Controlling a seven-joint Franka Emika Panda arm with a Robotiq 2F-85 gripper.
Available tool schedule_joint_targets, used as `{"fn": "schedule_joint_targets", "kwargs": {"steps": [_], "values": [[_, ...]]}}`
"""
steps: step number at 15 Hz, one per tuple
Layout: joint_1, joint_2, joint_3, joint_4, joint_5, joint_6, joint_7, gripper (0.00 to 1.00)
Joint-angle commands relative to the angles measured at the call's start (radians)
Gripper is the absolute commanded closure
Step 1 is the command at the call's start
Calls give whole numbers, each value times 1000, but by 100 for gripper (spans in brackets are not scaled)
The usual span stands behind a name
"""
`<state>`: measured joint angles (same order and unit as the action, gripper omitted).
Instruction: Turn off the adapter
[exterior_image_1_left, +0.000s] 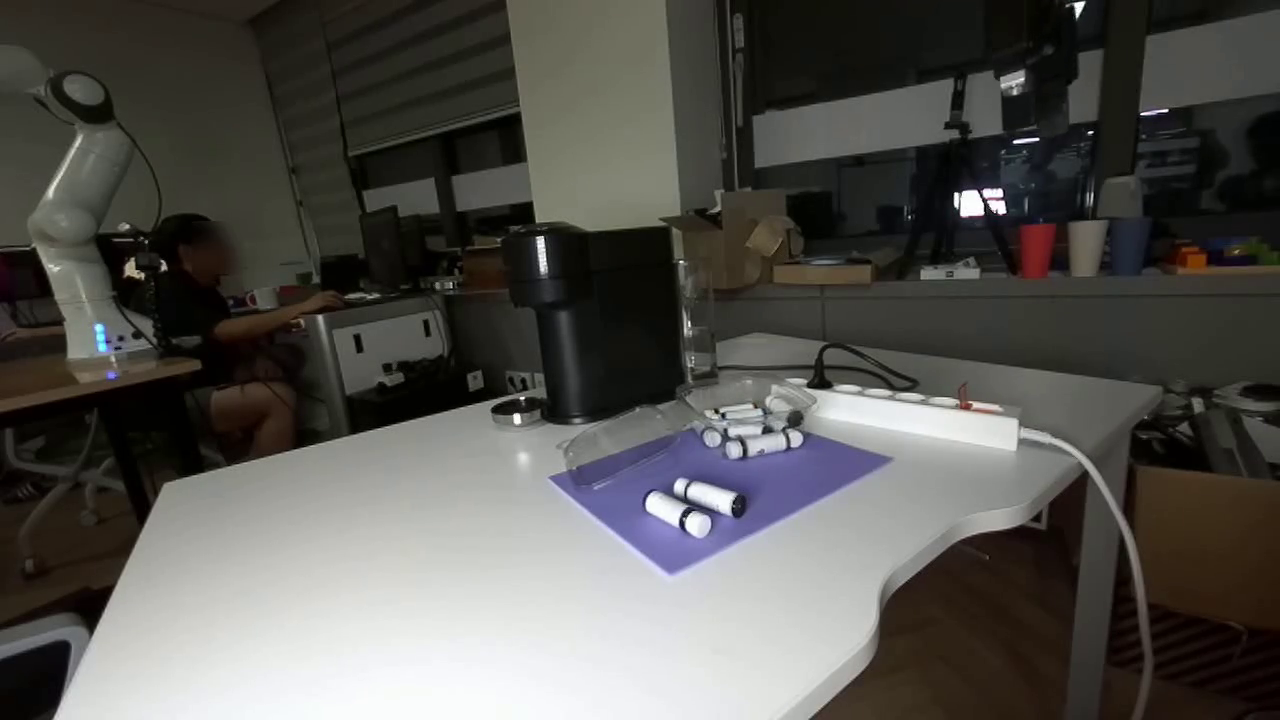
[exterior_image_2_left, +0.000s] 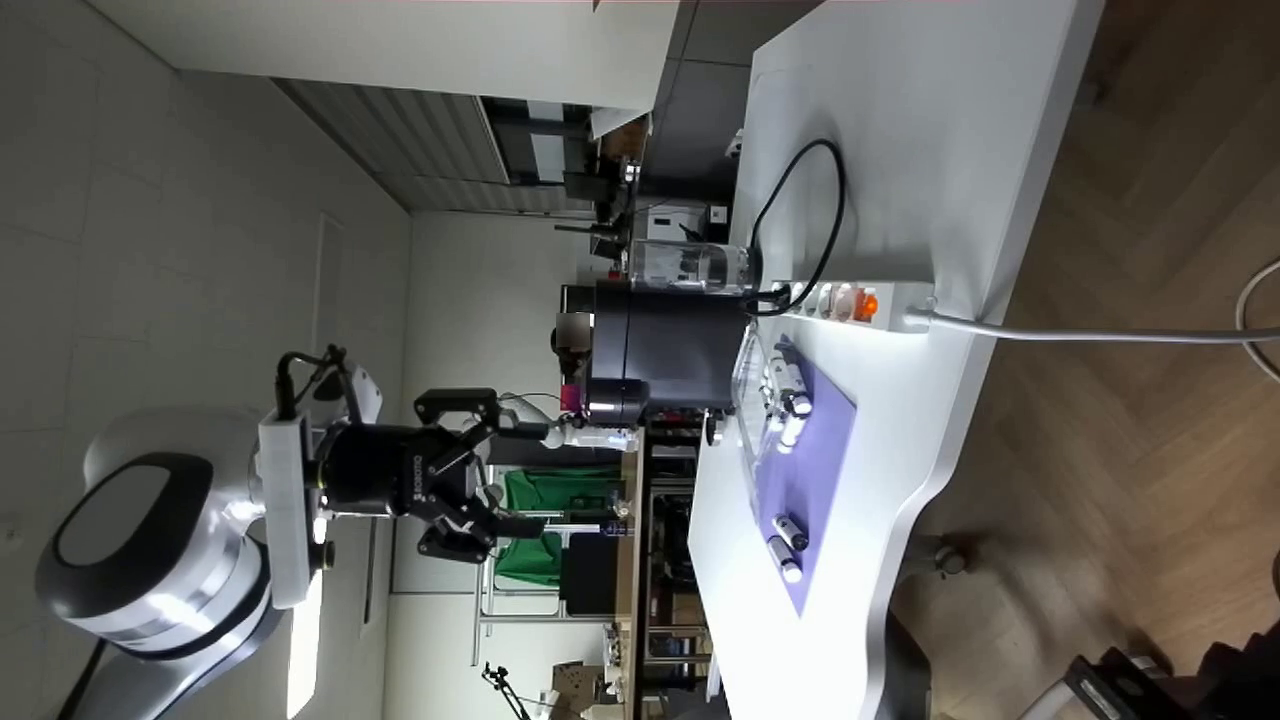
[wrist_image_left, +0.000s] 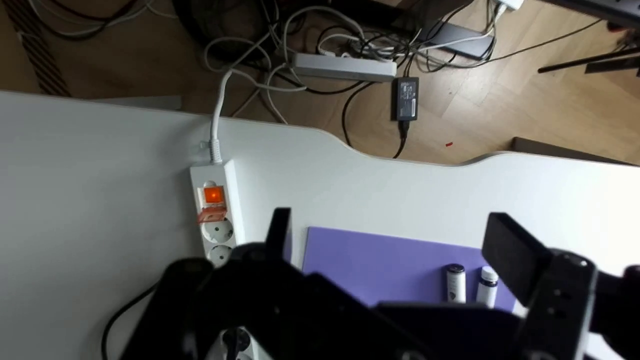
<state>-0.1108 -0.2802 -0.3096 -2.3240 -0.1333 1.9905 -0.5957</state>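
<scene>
The adapter is a long white power strip (exterior_image_1_left: 915, 415) on the white table beside the purple mat. It also shows in an exterior view (exterior_image_2_left: 905, 305) and at the left of the wrist view (wrist_image_left: 232, 200). Its orange switch (wrist_image_left: 214, 194) looks lit. The clear red switch cover (wrist_image_left: 212, 215) is flipped open. A black plug (exterior_image_1_left: 820, 375) sits at the strip's far end. My gripper (exterior_image_2_left: 523, 478) hangs high above the table, open and empty. In the wrist view, the gripper (wrist_image_left: 391, 217) is right of the switch and hides much of the strip.
A black machine (exterior_image_1_left: 630, 320) stands behind the purple mat (exterior_image_1_left: 790, 495), with a clear water tank (exterior_image_2_left: 690, 266). Small white cylinders (wrist_image_left: 456, 282) and clear plastic trays (exterior_image_1_left: 625, 445) lie on the mat. A white cable (exterior_image_1_left: 1110, 500) runs over the table edge.
</scene>
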Motion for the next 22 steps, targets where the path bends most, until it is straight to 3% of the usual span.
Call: {"fn": "schedule_joint_targets", "kwargs": {"steps": [1,5,10,13,14,15,22], "values": [[-37,149,-40,78,56,132,-63,33],[-88,337,-43,152,140,295,-133,63],[-163,561,18,296,168,367,-167,97],[-187,659,47,384,120,340,-111,100],[-169,692,28,425,57,252,-14,100],[-202,626,65,331,102,345,-107,99],[-203,688,66,402,53,279,-35,99]]}}
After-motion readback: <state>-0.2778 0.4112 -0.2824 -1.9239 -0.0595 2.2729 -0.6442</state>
